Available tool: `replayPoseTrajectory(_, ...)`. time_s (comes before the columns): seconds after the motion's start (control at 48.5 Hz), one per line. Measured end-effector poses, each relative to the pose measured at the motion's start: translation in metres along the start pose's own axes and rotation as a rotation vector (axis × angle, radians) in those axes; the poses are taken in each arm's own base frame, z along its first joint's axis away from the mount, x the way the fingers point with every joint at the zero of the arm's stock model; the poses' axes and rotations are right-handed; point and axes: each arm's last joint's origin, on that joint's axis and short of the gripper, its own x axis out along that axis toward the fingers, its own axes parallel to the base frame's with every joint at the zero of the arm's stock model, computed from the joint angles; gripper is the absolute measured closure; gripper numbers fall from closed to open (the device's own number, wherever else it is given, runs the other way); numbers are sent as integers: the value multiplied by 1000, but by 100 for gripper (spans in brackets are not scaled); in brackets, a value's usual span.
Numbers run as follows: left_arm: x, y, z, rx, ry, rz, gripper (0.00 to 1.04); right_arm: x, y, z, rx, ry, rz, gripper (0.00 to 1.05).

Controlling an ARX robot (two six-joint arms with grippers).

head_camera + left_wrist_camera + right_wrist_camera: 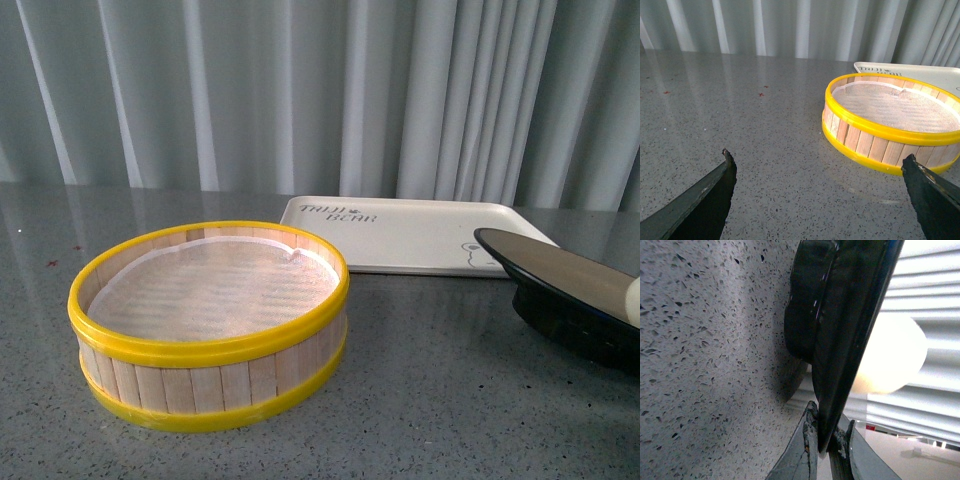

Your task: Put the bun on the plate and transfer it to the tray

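Note:
The plate (560,268), beige inside with a black rim and underside, hangs tilted above the table at the right edge of the front view. The bun (632,300) shows there only as a white sliver on it. In the right wrist view my right gripper (827,432) is shut on the plate's black rim (840,330), and the white bun (890,357) rests on the plate's inner face. The cream tray (400,232) with lettering lies flat behind the plate; its corner also shows in the left wrist view (920,69). My left gripper (820,165) is open and empty over bare table.
A round wooden steamer basket with yellow rims (210,320) stands empty at centre left, in front of the tray; it also shows in the left wrist view (890,120), close to one left fingertip (912,167). Grey speckled tabletop (450,400); pleated curtain behind.

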Motion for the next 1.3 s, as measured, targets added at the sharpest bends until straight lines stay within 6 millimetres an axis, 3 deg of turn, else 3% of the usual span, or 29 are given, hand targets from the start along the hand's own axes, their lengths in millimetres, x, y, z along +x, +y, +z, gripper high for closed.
replayPoseTrajectory(0.144,0,0,0,0,0,0,7,-11,-9,3,-68,-40,19,102)
replayPoseTrajectory(0.412,0,0,0,0,0,0,7,-12,-59,-1,-277,-72,22,102)
replayPoseTrajectory(0.701,0,0,0,0,0,0,7,3,-74,-2,-387,-80,53,102)
replayPoseTrajectory(1.072,0,0,0,0,0,0,7,45,-98,-17,-474,-70,-1,102)
replayPoseTrajectory(1.298,0,0,0,0,0,0,7,98,-125,-32,-524,-62,-70,102)
